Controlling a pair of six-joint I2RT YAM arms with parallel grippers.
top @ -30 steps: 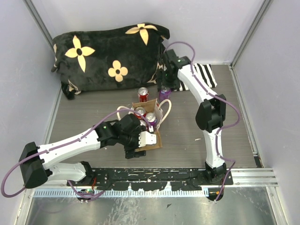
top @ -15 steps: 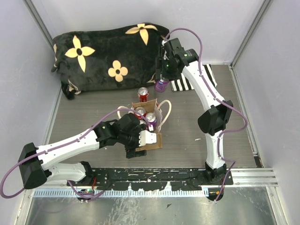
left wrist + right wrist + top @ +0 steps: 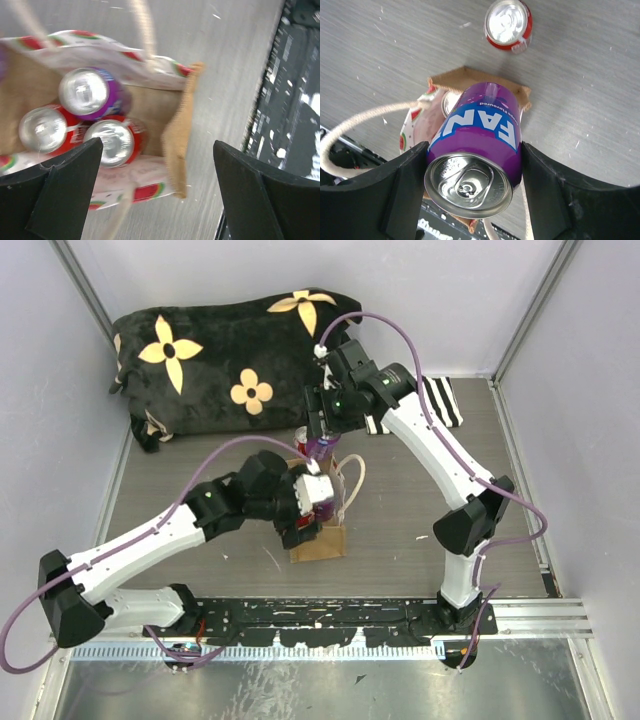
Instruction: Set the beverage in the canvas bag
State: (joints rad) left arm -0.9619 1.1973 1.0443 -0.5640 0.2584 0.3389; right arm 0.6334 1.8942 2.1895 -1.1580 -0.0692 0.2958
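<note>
Three cans stood upright inside the bag, one purple and two red, packed close against each other at one end. The bag sat on the desk between the two arms, its mouth open and a cream handle looping out to one side. The right pincer was clamped on a purple can, one finger on each side of it, holding it in the air over the bag's mouth with its top tilted toward the wrist camera. The left pincer hung over the bag with its fingers spread wide, gripping nothing; whether either finger touched the fabric could not be told. A red can stood on the desk just behind the bag. Farther back lay a dark flowered pillow and a striped cloth.
</note>
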